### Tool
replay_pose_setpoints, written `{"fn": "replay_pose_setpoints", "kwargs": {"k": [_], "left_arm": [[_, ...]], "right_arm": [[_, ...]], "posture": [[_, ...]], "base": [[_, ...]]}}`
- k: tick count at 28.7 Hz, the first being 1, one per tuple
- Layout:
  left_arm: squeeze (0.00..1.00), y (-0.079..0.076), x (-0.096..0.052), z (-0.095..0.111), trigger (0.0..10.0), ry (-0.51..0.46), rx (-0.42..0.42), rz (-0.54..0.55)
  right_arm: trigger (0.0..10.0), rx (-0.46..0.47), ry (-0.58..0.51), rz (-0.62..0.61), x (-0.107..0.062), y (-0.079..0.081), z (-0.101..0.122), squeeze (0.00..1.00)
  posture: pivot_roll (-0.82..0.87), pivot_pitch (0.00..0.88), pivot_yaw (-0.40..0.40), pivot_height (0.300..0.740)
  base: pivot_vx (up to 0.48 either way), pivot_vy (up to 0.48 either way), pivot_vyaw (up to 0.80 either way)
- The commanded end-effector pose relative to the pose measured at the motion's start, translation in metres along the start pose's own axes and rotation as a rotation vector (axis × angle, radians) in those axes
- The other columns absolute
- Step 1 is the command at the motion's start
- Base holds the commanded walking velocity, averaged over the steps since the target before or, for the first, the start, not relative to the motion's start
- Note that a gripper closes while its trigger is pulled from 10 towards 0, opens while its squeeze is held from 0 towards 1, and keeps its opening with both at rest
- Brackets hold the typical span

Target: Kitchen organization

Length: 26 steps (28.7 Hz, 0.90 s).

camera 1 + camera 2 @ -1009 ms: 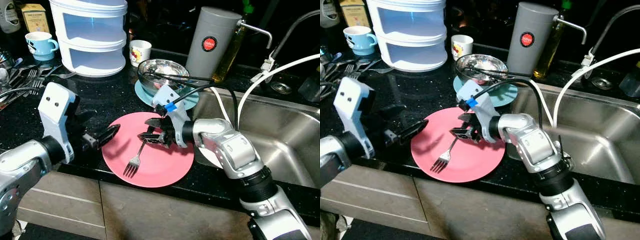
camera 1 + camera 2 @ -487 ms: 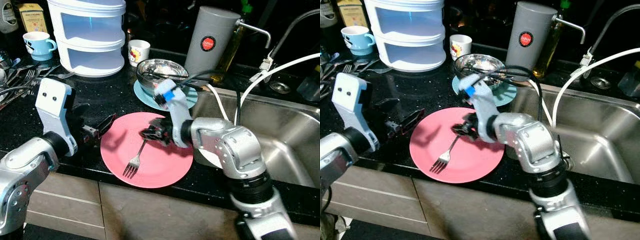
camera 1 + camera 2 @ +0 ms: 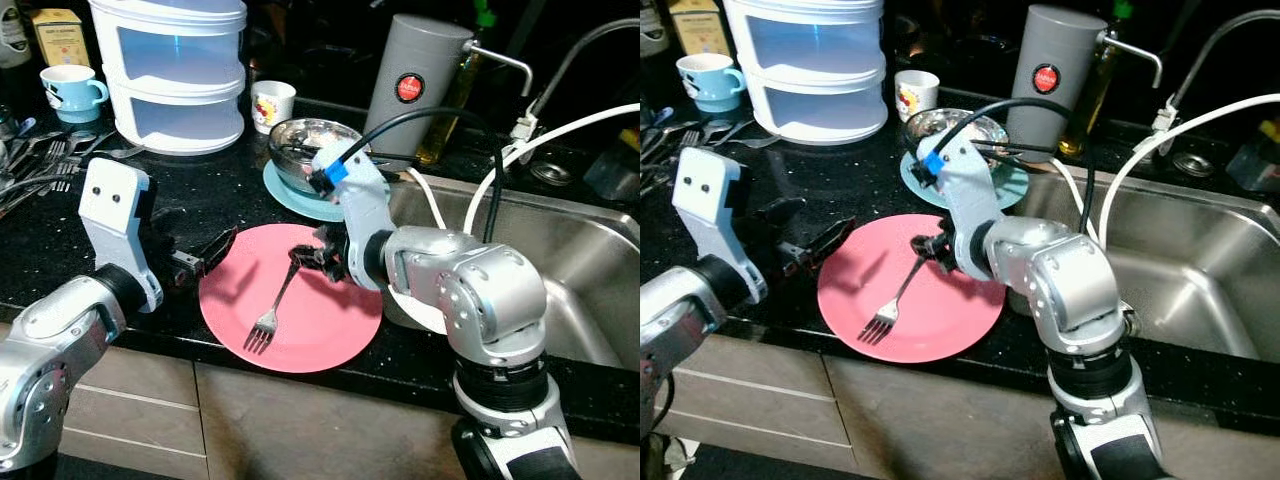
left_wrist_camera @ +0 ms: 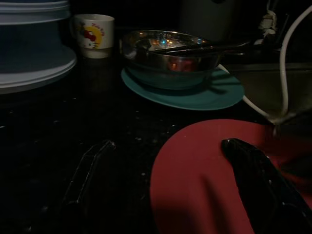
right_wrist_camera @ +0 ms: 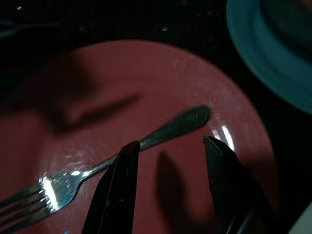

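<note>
A silver fork (image 3: 276, 302) lies on a pink plate (image 3: 335, 330) near the counter's front edge, tines toward me. My right gripper (image 3: 308, 256) hovers at the handle end. The right wrist view shows it open (image 5: 170, 144), the fork (image 5: 161, 134) lying flat on the plate just past the two fingertips, untouched. My left gripper (image 3: 205, 255) sits at the plate's left rim. It is open in the left wrist view, one finger (image 4: 253, 170) over the pink plate (image 4: 195, 180), the other finger (image 4: 90, 165) over the black counter.
Behind the plate a steel bowl (image 3: 305, 140) with utensils rests on a teal plate (image 3: 295, 195). A grey canister (image 3: 415, 85), a white stacked container (image 3: 175, 70) and cups stand at the back. Loose cutlery (image 3: 40, 160) lies far left. The sink (image 3: 590, 260) and a white hose are right.
My right wrist has rolled upward and the gripper has slid a little along the fork toward its handle end. The left gripper has moved forward slightly. The fork has not moved.
</note>
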<state>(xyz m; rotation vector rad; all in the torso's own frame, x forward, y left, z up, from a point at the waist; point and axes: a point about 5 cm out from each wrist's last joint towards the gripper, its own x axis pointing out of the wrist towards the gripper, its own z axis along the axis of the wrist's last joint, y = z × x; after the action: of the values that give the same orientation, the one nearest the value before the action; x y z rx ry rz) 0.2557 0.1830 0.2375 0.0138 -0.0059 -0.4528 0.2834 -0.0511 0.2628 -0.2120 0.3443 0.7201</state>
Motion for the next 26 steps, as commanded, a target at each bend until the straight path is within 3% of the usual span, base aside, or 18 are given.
{"fn": "replay_pose_setpoints", "kwargs": {"k": [1,6,8,11,16,17,18,21,26], "left_arm": [[0.00,-0.004,0.004,-0.002,10.0,-0.002,-0.002,-0.007],[0.00,0.000,0.002,0.001,10.0,-0.016,0.014,0.031],[0.00,0.015,-0.009,0.005,10.0,-0.013,0.048,0.093],[0.00,0.024,-0.016,0.008,10.0,-0.006,0.068,0.122],[0.00,0.033,-0.074,0.021,10.0,0.085,0.180,-0.075],[0.00,0.036,-0.093,0.023,10.0,0.142,0.196,-0.109],[0.00,0.036,-0.101,0.024,10.0,0.168,0.206,-0.129],[0.00,0.036,-0.107,0.024,10.0,0.186,0.214,-0.143],[0.00,0.032,-0.141,0.021,10.0,0.298,0.192,-0.228]], "right_arm": [[10.0,0.021,0.027,-0.040,-0.001,0.002,-0.006,0.00],[10.0,0.128,0.060,-0.083,0.002,0.002,-0.015,0.00],[10.0,0.234,0.069,-0.096,0.004,-0.002,-0.017,0.00],[10.0,0.285,0.071,-0.103,0.005,-0.005,-0.017,0.00],[10.0,0.264,0.085,-0.141,0.007,-0.008,-0.020,0.00],[10.0,0.258,0.091,-0.133,0.008,-0.007,-0.022,0.00],[10.0,0.257,0.094,-0.131,0.008,-0.006,-0.022,0.00],[10.0,0.257,0.097,-0.129,0.008,-0.005,-0.023,0.00],[10.0,0.278,0.108,-0.062,0.010,0.003,-0.024,0.00]], "posture": [[0.09,0.000,-0.121,0.740],[0.09,0.000,-0.127,0.740],[0.10,0.000,-0.134,0.740],[0.11,0.000,-0.142,0.740],[0.11,0.000,-0.156,0.740],[0.12,0.000,-0.155,0.740],[0.12,0.000,-0.155,0.740],[0.13,0.000,-0.158,0.740],[0.14,0.000,-0.160,0.740]], "base": [[0.000,0.000,0.00],[0.000,0.000,0.00],[0.000,0.000,0.00],[0.000,0.000,0.00],[0.000,0.000,0.00],[0.000,0.000,0.00],[0.000,0.000,0.00],[0.000,0.000,0.00],[0.000,0.000,0.00]]}}
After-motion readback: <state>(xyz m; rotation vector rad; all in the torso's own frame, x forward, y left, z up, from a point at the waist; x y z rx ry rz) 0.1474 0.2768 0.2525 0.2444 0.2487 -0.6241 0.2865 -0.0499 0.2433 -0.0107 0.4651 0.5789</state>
